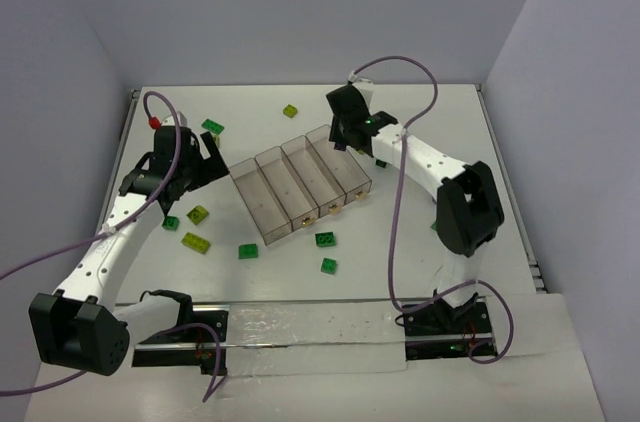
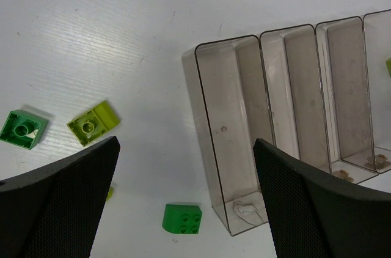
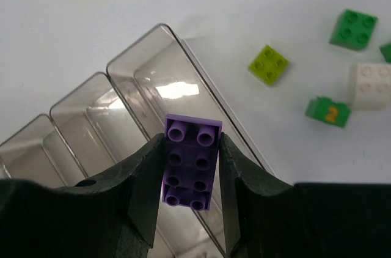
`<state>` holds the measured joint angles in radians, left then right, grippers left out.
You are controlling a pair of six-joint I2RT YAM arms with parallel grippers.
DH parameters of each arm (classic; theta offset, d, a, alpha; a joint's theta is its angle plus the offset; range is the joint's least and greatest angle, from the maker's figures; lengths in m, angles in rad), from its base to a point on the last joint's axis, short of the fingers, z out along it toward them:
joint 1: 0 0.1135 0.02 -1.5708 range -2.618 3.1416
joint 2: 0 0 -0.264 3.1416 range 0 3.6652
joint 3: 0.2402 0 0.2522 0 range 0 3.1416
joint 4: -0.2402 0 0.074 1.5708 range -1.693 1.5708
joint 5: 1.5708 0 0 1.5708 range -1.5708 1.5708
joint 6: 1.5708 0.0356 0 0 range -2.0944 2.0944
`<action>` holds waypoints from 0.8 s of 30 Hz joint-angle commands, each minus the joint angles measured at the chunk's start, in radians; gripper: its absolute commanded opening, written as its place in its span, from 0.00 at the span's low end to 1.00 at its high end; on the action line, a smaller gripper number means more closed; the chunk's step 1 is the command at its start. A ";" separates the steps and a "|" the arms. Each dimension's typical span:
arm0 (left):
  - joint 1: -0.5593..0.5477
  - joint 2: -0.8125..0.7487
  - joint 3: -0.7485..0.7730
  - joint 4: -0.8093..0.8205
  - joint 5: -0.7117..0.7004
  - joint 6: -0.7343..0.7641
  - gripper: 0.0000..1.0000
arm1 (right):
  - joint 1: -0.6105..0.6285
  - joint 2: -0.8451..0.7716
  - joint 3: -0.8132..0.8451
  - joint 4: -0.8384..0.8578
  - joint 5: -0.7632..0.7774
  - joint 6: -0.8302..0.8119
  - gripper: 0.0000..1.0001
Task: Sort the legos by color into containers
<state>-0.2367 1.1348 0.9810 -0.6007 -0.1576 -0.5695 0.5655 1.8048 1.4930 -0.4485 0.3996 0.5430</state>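
Top view: the containers [image 1: 262,197] show no brick inside; green legos [image 1: 325,239] lie scattered around them. Left wrist: left end effector [image 2: 185,148] wide open, empty, beside the containers. Right wrist: right end effector [image 3: 192,175] clamps a purple lego [image 3: 192,148] above their end compartment; sorting seems barely begun.

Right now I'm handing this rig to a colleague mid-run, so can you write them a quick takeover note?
Left end effector: open, empty, beside the tray at its left end.
Right end effector: shut on a purple brick, held over the tray's opposite end compartment.
Done: nothing sorted; all four compartments look empty.
Left: release the purple brick, then gather the green bricks, yellow-green bricks and white brick scattered around the tray.
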 commanded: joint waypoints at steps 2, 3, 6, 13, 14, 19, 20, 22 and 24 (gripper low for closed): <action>-0.005 -0.038 0.040 -0.010 -0.018 0.013 0.99 | 0.007 0.131 0.171 0.017 0.011 -0.072 0.27; -0.005 -0.038 0.039 -0.011 -0.016 0.014 0.99 | 0.007 0.156 0.184 0.019 0.011 -0.076 0.28; -0.004 -0.038 0.038 -0.013 -0.016 0.019 0.99 | 0.007 0.203 0.219 0.026 0.013 -0.080 0.33; -0.004 -0.036 0.044 -0.022 -0.019 0.028 0.99 | 0.007 0.293 0.308 -0.004 -0.028 -0.090 0.72; -0.005 -0.037 0.043 -0.024 -0.020 0.029 0.99 | 0.007 0.284 0.302 -0.007 -0.023 -0.087 0.76; -0.004 -0.038 0.041 -0.022 -0.015 0.029 0.99 | -0.006 0.162 0.211 0.014 0.022 -0.078 0.78; -0.004 -0.038 0.043 -0.022 -0.012 0.028 0.99 | -0.020 0.111 0.173 0.017 0.029 -0.073 0.78; -0.004 -0.036 0.048 -0.022 -0.008 0.029 0.99 | -0.052 0.037 0.095 0.024 0.027 -0.061 0.77; -0.004 -0.038 0.054 -0.018 -0.003 0.030 0.99 | -0.095 -0.048 0.001 0.024 0.020 -0.047 0.77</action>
<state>-0.2367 1.1170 0.9819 -0.6266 -0.1640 -0.5562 0.5497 1.9738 1.6190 -0.4441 0.3867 0.4674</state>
